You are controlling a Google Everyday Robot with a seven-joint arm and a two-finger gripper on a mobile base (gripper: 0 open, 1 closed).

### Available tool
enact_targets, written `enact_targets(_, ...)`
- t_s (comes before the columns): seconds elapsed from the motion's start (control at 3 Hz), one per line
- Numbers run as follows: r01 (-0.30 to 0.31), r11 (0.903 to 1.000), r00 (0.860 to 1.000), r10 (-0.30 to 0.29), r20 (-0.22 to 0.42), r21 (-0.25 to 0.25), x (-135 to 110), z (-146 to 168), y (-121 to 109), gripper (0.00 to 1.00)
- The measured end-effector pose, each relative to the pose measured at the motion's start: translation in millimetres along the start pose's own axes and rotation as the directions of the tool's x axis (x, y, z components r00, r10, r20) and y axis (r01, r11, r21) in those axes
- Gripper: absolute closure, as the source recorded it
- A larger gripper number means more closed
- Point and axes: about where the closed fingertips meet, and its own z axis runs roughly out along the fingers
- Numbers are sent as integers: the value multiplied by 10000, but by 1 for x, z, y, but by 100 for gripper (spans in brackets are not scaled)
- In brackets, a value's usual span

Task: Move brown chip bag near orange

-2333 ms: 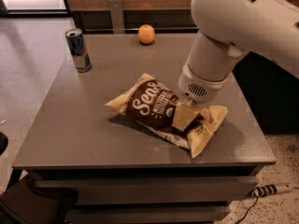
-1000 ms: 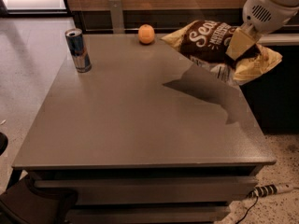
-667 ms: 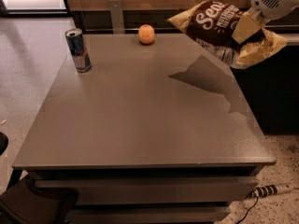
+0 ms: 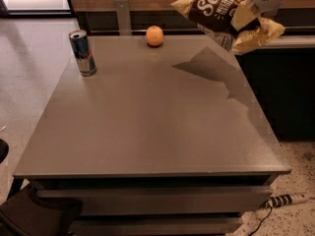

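Brown chip bag (image 4: 215,8), white script "Sea…": I see it airborne right of the orange (image 4: 154,35), clamped in the hand (image 4: 244,17). Grey desk (image 4: 147,127); can (image 4: 82,52) left of the orange.

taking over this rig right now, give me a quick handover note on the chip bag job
tool: top right, above the table's far right corner, shut on the brown chip bag, which hangs in the air, off the table.
orange: on the table near its far edge, left of the bag. A drink can stands at the far left.
done: bag grasped and lifted.
left: carry the bag left, set it down beside the orange, release.
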Motion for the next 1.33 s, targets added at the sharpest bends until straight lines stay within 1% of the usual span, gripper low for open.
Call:
enact_targets(0.33,-859,9963,9961,860,-189,37,-15,34,-17,100)
enact_targets(0.67,-1371,9905,9902,1370,-260,-30,-19,51,-25,100)
enact_targets(1.0,-1371,9906,9902,1370,-261,-31,-19,51,-25,100)
enact_targets(1.33,-2138,9762,9744,2157,-635,361,-23,77,-37,100)
